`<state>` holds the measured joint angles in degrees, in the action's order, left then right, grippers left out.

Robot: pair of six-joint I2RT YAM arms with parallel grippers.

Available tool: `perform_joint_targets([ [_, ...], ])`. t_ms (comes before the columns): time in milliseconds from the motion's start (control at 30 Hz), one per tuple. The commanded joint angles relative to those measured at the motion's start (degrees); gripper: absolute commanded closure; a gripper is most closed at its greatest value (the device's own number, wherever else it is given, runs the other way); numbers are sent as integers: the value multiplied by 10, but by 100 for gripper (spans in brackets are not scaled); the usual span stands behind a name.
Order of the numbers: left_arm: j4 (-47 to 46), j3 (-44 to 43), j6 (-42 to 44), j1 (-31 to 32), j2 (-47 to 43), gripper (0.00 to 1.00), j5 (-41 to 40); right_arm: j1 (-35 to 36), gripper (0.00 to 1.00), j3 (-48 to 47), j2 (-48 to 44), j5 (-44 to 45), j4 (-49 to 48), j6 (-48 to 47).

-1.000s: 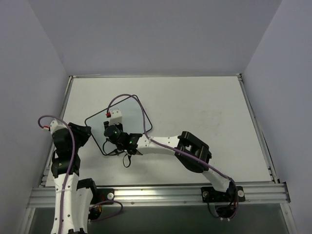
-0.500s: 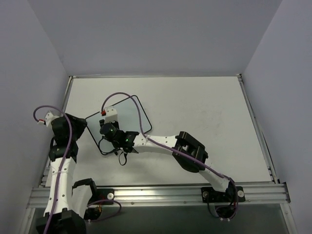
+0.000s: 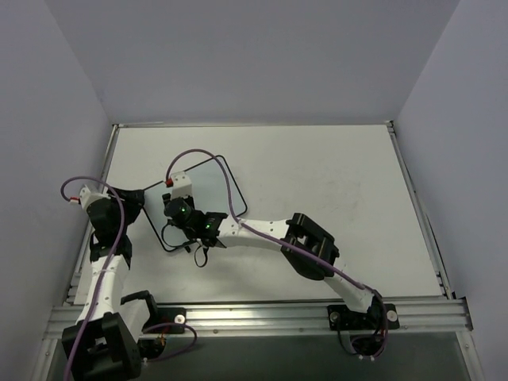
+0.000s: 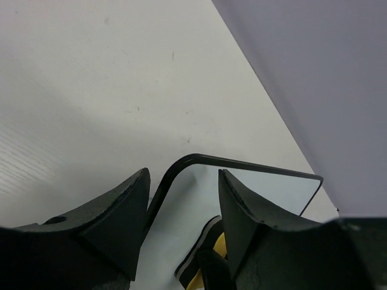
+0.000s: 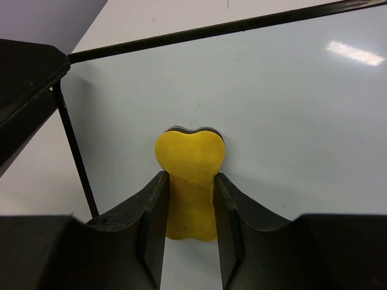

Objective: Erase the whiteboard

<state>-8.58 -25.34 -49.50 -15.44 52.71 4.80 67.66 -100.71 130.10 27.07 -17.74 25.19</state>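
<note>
Whiteboard [image 3: 210,184] lies on the counter's [image 3: 333,182] left half, wide counter surface to its right. Right hand [image 5: 188,179] pinches a yellow eraser [image 5: 190,154] against it; left hand [image 4: 182,175], spread, straddles its black rim [image 4: 242,162]

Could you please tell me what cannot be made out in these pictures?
Top view: the right arm hides the whiteboard's near half and any marks there.
Right wrist view: the yellow eraser, in the right gripper, covers its own contact with the board.
Left wrist view: the left gripper's finger hides any rim contact.
</note>
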Motion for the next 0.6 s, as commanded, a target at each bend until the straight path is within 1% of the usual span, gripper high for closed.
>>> perform_joint_targets([
  [0, -123, 22, -6, -6, 6, 43, 45, -19, 100, 13, -17, 10, 9, -8],
  [100, -158, 35, -5, -6, 17, 47, 64, -21, 100, 20, -22, 10, 5, -9],
  [167, -166, 39, -3, -6, 24, 53, 73, -23, 100, 24, -24, 10, 6, -9],
  [233, -185, 47, -3, -6, 28, 54, 79, -24, 100, 24, -26, 10, 5, -9],
  [433, -222, 60, -6, -6, 38, 63, 107, -26, 100, 34, -31, 11, 3, -9],
  [567, -239, 69, -6, -6, 46, 64, 121, -29, 100, 41, -34, 12, 2, -8],
])
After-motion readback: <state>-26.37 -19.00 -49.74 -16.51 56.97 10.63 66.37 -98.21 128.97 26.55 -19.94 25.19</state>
